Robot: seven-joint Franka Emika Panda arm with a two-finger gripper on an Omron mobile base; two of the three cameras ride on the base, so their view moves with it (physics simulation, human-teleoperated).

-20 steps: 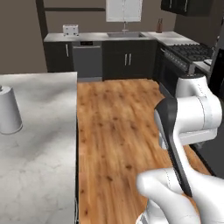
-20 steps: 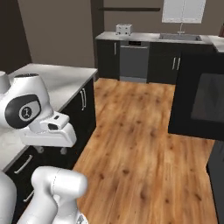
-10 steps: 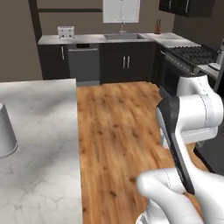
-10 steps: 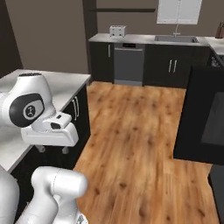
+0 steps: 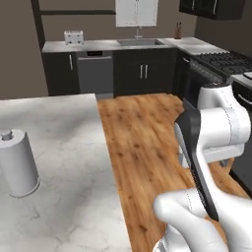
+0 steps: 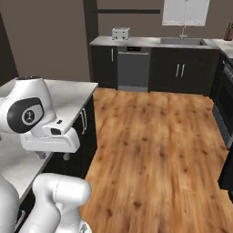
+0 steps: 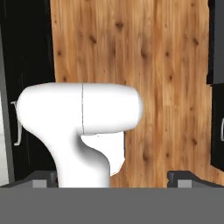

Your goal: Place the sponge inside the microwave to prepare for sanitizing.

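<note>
My gripper (image 7: 113, 176) hangs with fingers spread apart and nothing between them, aimed down at the wood floor (image 7: 144, 52), arm tucked for driving. I cannot find the sponge or microwave here.
</note>
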